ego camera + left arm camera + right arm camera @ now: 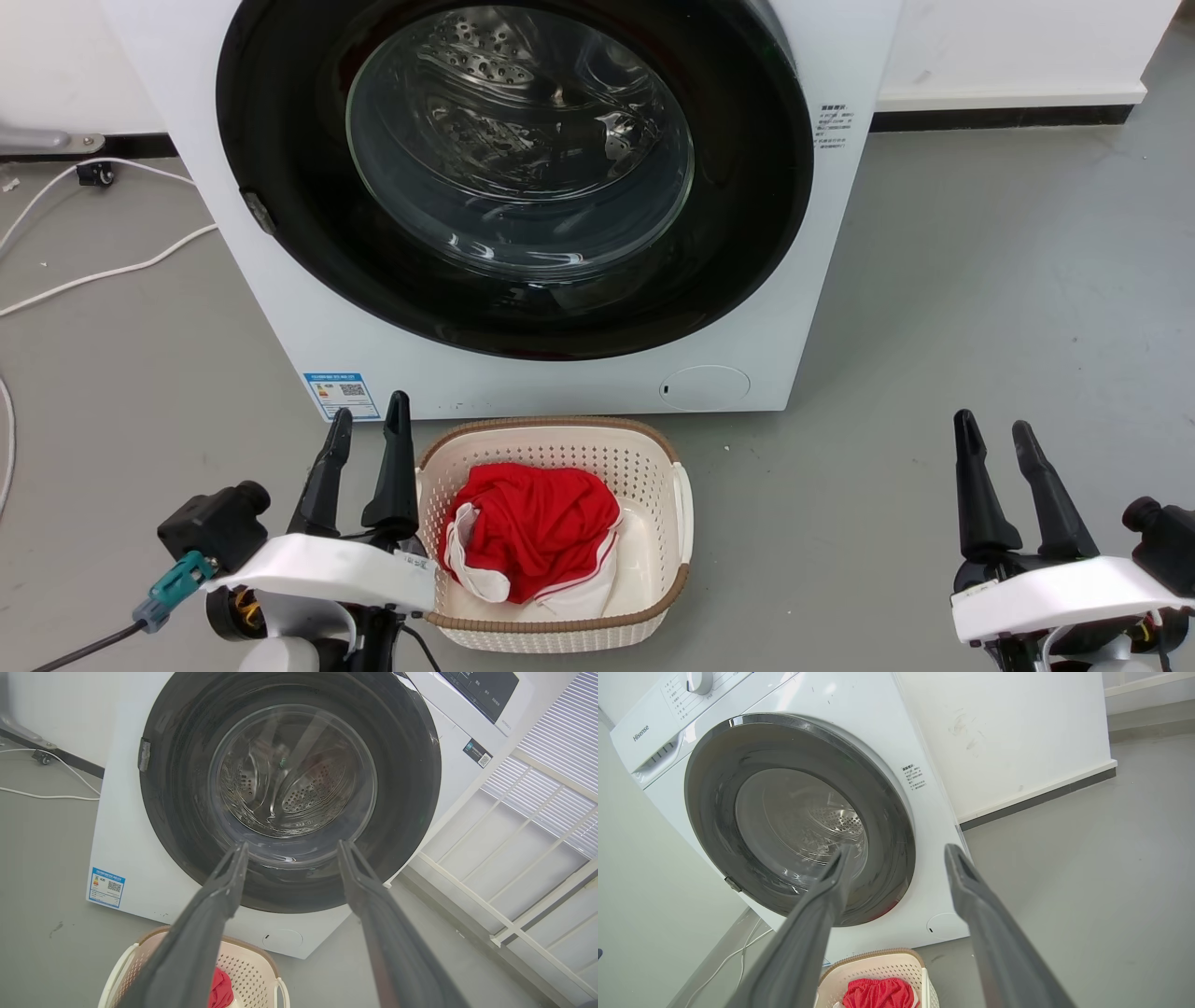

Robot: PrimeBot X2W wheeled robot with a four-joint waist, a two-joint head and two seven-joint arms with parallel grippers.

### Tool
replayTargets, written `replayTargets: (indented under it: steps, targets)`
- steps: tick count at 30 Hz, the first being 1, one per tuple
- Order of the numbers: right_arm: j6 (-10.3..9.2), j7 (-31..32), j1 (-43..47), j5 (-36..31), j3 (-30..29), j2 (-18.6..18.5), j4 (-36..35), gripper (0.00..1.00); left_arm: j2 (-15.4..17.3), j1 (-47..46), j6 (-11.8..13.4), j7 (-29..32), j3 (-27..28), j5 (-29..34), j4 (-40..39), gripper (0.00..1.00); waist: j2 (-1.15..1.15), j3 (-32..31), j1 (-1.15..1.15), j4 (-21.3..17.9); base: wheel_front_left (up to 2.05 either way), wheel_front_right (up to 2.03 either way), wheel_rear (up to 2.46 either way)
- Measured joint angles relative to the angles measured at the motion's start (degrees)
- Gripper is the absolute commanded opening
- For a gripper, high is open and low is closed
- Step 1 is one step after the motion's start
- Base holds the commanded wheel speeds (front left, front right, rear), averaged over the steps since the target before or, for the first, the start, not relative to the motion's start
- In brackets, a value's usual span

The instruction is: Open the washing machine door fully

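The washing machine door (280,140) is a glossy black disc with a clear glass bowl centre, lying flat against the white machine front (280,308). It also fills much of the left wrist view (411,765) and the right wrist view (710,788). A small grey latch piece (259,212) sits on its left edge. My left gripper (371,411) is low at the left, open and empty, well short of the door. My right gripper (992,422) is low at the right, open and empty, over bare floor. Both point towards the machine (293,843) (899,848).
A cream laundry basket (551,425) holding a red and white garment (532,532) stands on the floor right in front of the machine, beside my left gripper. White cables (93,275) trail on the floor at the left. A small round white flap (705,387) sits low on the machine.
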Motion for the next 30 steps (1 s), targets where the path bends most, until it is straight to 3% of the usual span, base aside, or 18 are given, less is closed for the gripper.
replayTargets:
  steps: [30]
  targets:
    - [0.01, -1.51, 1.1, -18.07, 1.36, 0.08, -1.31, 1.0, 0.01, 0.29, 2.13, -4.03, -2.44, 18.12, -0.86, 1.0, 0.0, 0.52, 0.0, 0.09, 0.0, 0.0, 0.0]
